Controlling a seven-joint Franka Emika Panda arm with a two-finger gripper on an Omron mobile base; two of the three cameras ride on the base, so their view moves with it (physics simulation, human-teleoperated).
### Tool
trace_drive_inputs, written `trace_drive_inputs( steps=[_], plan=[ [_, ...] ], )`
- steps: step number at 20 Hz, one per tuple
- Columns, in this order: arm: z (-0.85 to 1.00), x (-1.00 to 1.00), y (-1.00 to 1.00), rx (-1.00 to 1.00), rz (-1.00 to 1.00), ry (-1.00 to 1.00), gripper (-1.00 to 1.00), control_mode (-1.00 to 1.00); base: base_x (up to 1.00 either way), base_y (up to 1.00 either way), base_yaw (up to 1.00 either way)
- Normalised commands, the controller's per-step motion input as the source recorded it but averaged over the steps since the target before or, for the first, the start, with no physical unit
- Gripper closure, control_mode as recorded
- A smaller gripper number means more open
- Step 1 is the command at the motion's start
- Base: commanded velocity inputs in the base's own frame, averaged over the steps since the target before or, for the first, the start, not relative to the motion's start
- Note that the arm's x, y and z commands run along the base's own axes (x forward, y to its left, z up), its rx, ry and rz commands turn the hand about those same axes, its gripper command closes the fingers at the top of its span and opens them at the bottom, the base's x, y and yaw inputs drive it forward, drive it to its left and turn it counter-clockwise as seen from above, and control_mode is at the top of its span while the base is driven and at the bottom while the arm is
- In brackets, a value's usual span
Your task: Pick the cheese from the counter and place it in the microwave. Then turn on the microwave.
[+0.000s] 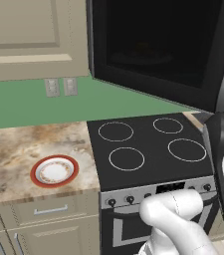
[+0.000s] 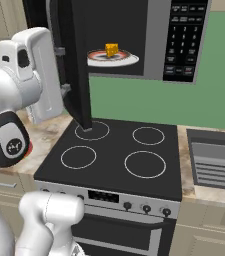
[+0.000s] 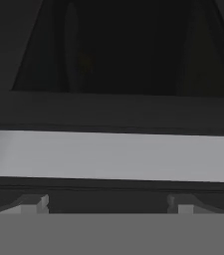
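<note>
The cheese [image 2: 112, 50] is a small orange-yellow wedge resting on the turntable plate [image 2: 126, 60] inside the microwave [image 2: 154, 35], which hangs above the stove. The microwave door [image 2: 76, 65] stands swung open toward me, and its dark window [image 1: 158, 45] faces the left base camera. My gripper [image 2: 62, 70] is against the outer face of that door, open and holding nothing. In the hand view, the two fingertips [image 3: 34, 204] sit wide apart around my gripper [image 3: 107, 205], right up against the door's silver trim [image 3: 111, 154]. The counter [image 1: 14, 149] lies left of the stove.
A round white plate with a red rim [image 1: 54, 171] sits on the counter. The black stovetop [image 2: 119, 150] lies below the microwave, with a sink [image 2: 214, 160] to its right. The button panel [image 2: 184, 40] is on the microwave's right side. Cabinets [image 1: 29, 35] hang on the left.
</note>
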Motion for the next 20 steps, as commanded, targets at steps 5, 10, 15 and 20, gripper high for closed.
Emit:
trace_drive_inputs(
  steps=[5,10,15,20],
  plan=[
    [0.0,0.39,-0.24,0.02,0.0,0.05,-1.0,-1.0,0.0,0.0,0.0],
    [0.0,0.37,-0.2,0.04,0.0,0.05,-1.0,-1.0,0.0,0.0,0.0],
    [0.0,0.36,-0.13,0.09,0.0,0.02,-1.0,-1.0,0.0,0.0,0.0],
    [0.0,0.38,-0.12,0.11,0.01,0.0,-1.0,-1.0,0.0,0.0,0.0]
  ],
)
